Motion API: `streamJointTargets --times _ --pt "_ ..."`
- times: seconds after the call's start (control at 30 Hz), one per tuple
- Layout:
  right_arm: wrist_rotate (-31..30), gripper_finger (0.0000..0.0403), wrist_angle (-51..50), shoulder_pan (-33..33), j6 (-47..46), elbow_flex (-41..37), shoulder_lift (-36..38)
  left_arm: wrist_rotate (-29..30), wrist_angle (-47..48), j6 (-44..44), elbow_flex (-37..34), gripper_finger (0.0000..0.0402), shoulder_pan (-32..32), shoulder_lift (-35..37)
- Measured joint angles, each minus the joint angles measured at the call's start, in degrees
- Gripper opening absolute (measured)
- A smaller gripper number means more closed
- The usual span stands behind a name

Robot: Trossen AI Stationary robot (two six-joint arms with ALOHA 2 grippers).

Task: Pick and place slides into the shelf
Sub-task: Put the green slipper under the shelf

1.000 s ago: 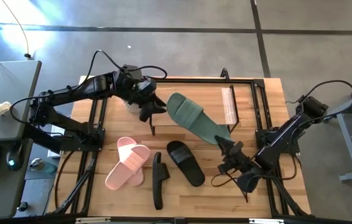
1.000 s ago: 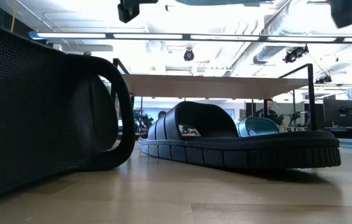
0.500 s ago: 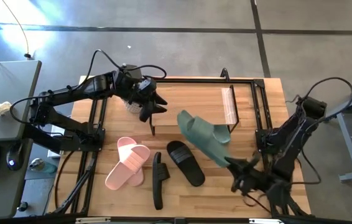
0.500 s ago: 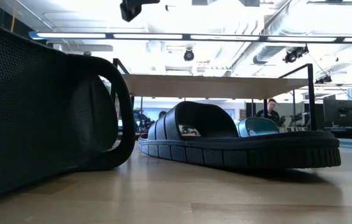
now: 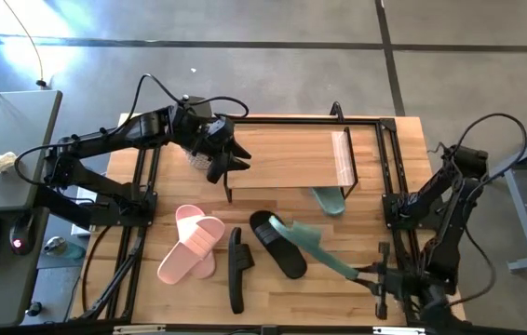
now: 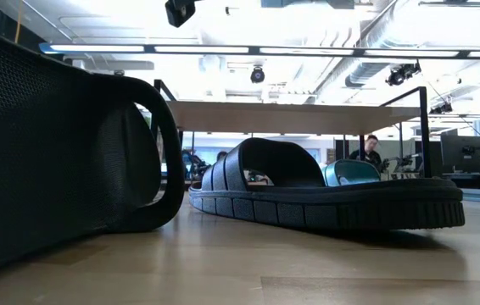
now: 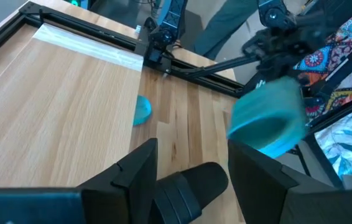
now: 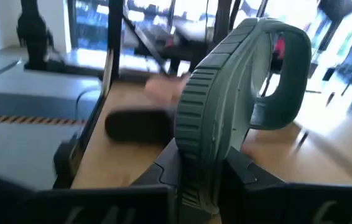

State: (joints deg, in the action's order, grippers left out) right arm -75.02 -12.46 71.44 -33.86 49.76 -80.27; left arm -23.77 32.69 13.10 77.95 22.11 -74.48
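Observation:
My right gripper (image 5: pixel 357 272) hangs over the table's near right part, shut on a sage green slide (image 5: pixel 308 242) that reaches out toward the flat black slide (image 5: pixel 277 244). A second green slide (image 5: pixel 329 199) lies on the table with its end peeking from under the shelf (image 5: pixel 282 158). Another black slide (image 5: pixel 236 270) stands on its side, and the pink pair (image 5: pixel 194 244) lies overlapped at the left. My left gripper (image 5: pixel 228 160) hovers open and empty above the shelf's left end. My right gripper pinches the green slide's end (image 8: pixel 204 177) farthest from its strap (image 8: pixel 282 74) between its two fingers, one on the sole and one on the footbed. The fingers come nearly level from the table's near right. The slide is lifted clear and turned on edge.
Black metal frame rails (image 5: pixel 389 167) run around the tabletop. The shelf's plank stands on thin black legs, with room beneath it (image 6: pixel 308 157). A grey desk (image 5: pixel 3 158) stands off the table's left. A person (image 6: pixel 367 151) sits in the room beyond.
My right gripper has swung from beside the shelf toward the table's near right corner, rolling its wrist. The green slide has gone with it, from flat above the shelf's front onto its edge near the black slide. The second green slide's end now shows.

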Motion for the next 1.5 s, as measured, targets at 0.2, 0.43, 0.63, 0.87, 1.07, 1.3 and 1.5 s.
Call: streamJointTargets --times 0.2,0.43,0.63,0.87,1.07,1.3,1.5 --pt "16.2 0.0032 -23.2 -5.5 -29.5 0.0 0.0 0.0 0.0 0.0 0.0 0.0177 0.0 0.0" --pt "25.5 0.0032 -30.7 -10.4 -31.2 0.0 0.0 0.0 0.0 0.0 0.0 0.0177 0.0 0.0" --pt "27.3 0.0032 -31.4 -15.7 -21.2 0.0 -2.5 0.0 0.0 0.0 0.0 0.0177 0.0 0.0" --pt "27.8 0.0032 -29.8 -20.5 -8.0 0.0 -10.1 0.2 0.0 0.0 0.0 0.0177 0.0 0.0" --pt "23.9 0.0032 -26.9 -22.9 -0.1 0.0 -16.4 0.2 0.0 0.0 0.0 0.0177 0.0 0.0" --pt "17.4 0.0032 -24.7 -25.9 6.3 0.0 -22.2 0.5 0.0 0.0 0.0 0.0177 0.0 0.0" --pt "14.5 0.0033 -22.4 -29.4 6.5 0.0 -24.3 0.5 0.0 0.0 0.0 0.0177 0.0 0.0"
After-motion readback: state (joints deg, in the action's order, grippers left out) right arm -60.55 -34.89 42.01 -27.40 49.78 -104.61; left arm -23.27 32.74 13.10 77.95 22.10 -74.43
